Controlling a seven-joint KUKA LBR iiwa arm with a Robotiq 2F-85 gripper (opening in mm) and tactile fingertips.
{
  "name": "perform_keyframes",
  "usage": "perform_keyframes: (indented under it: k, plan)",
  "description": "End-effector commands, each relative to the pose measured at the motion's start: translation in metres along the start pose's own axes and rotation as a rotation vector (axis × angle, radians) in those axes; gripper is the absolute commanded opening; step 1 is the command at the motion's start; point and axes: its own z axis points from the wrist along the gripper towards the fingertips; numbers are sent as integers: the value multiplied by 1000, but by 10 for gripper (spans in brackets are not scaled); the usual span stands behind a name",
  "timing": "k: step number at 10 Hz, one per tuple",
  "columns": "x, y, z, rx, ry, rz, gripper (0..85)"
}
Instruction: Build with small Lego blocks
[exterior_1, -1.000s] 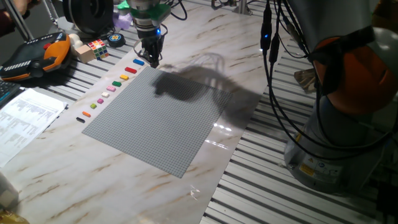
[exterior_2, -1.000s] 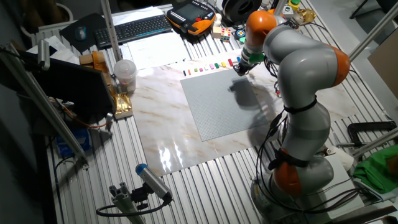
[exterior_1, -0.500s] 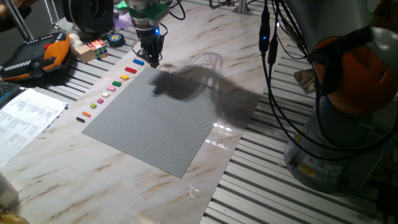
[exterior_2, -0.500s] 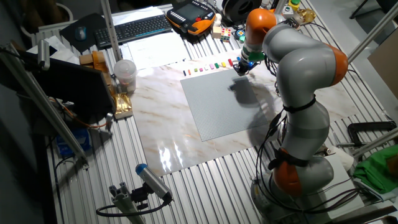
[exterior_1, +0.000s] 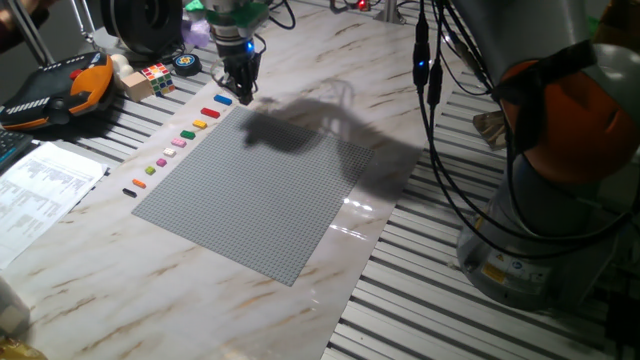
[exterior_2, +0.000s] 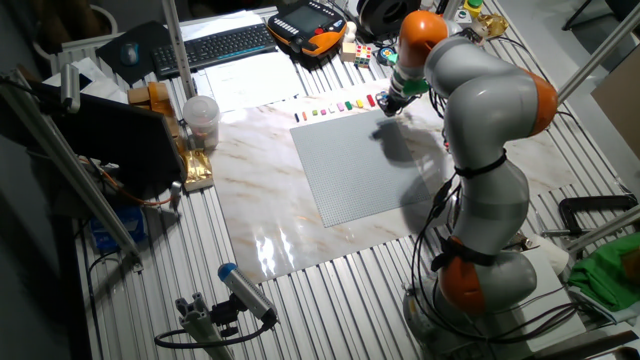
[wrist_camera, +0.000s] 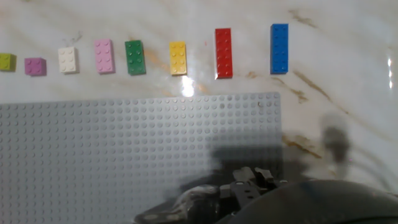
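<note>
Hand (exterior_1: 241, 93) slightly farther back, nearer blue brick (wrist_camera: 279, 48).

A pale marble-patterned tabletop (exterior_1: 330, 60) sits on a ribbed metal bench (exterior_2: 330, 300), light glaring off its near edge. Behind it, a black keyboard (exterior_2: 215, 45) and printed papers (exterior_1: 40, 190). A plastic cup (exterior_2: 200, 118) stands beside a dark monitor (exterior_2: 120, 145).

claw (exterior_1: 240, 97) — same height, farther back

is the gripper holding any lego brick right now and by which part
Nothing appears held: the gripper hovers near the blue brick, which lies on the table with the others.
</note>
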Motion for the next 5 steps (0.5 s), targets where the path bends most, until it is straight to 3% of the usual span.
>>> perform_keyframes:
  k: [1, 5]
  plan:
    - [-4, -1, 3, -3, 0, 0, 7]
    - [-26, -7, 17, -15, 7, 2, 7]
